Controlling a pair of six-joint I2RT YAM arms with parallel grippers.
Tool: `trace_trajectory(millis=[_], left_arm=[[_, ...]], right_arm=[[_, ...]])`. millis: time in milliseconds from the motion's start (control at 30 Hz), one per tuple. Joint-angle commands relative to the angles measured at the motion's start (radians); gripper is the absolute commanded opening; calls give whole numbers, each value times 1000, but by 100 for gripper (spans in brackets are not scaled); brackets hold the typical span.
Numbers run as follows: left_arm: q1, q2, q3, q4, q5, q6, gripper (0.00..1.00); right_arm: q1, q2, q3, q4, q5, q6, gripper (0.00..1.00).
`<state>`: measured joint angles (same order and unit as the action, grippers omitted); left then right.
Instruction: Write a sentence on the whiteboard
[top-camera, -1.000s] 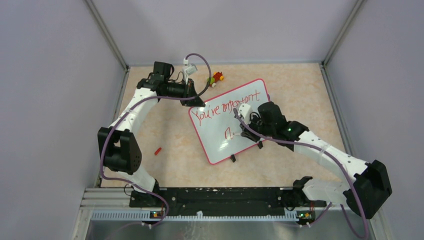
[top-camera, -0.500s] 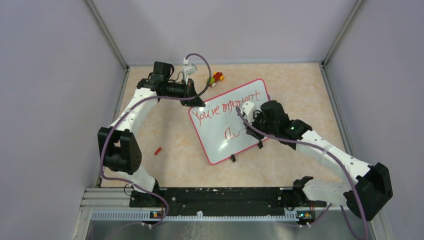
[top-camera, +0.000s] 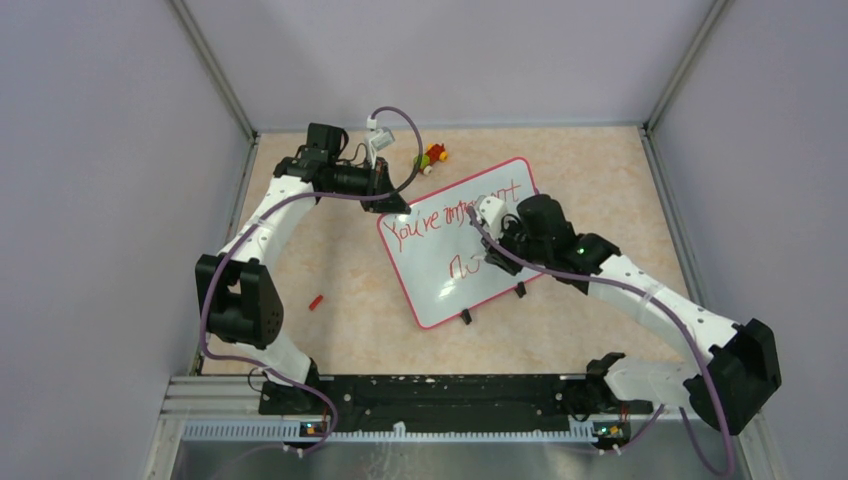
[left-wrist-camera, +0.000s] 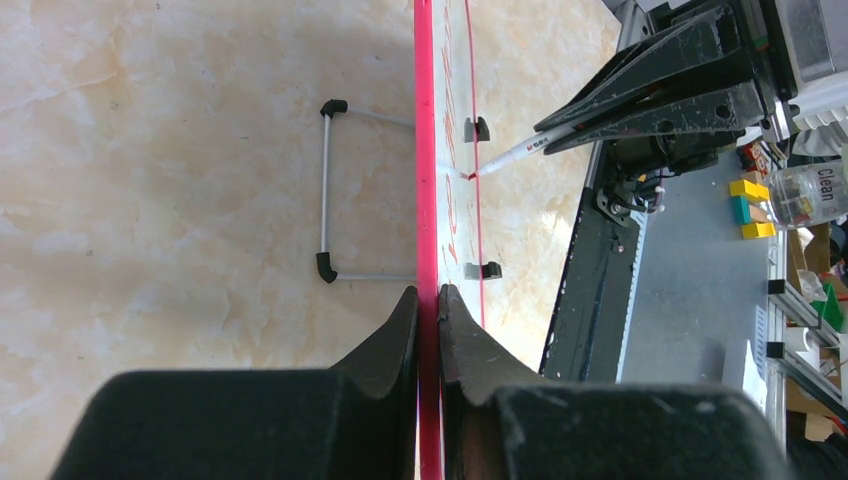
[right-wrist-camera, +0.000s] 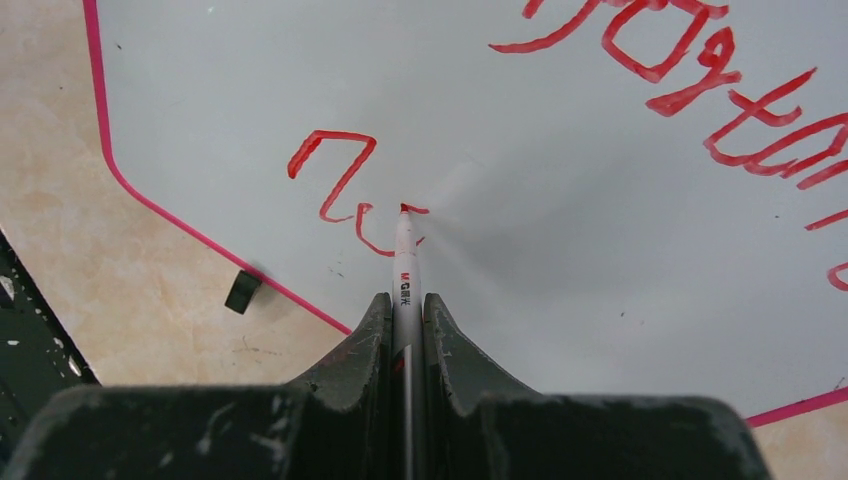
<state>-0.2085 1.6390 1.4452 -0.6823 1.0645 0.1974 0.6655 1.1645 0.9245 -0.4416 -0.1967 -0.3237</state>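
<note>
The whiteboard (top-camera: 432, 285) lies slanted mid-table, white with a pink-red rim. Along its upper part runs the sentence (top-camera: 430, 222) in red, "You're important", partly behind the right arm. Below it are the first red strokes of a short word (right-wrist-camera: 335, 175). My left gripper (left-wrist-camera: 428, 292) is shut on the board's rim (left-wrist-camera: 425, 150) at its far left corner (top-camera: 397, 208). My right gripper (right-wrist-camera: 406, 298) is shut on a white marker (right-wrist-camera: 405, 262), and the marker's red tip (right-wrist-camera: 403, 208) touches the board at the end of those strokes.
A small toy of coloured bricks (top-camera: 434, 155) sits beyond the board. A little red piece (top-camera: 316, 301) lies on the table to the left. Two black clips (top-camera: 466, 317) stick out from the board's near edge. A wire stand (left-wrist-camera: 325, 190) shows behind the board.
My right gripper has carried the marker a little right and away from me across the board, adding strokes to the short word. The left gripper and the board have not moved.
</note>
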Motion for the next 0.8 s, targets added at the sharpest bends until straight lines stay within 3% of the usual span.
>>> trace_trajectory(millis=[0,767], left_arm=[[-23,13,2,-17,-10,43,12],[-23,7,-1,-17,-11,42,12]], right_arm=[[21,14,11,41,-22,18,0],[48,-8,-13,8,-11,8,0]])
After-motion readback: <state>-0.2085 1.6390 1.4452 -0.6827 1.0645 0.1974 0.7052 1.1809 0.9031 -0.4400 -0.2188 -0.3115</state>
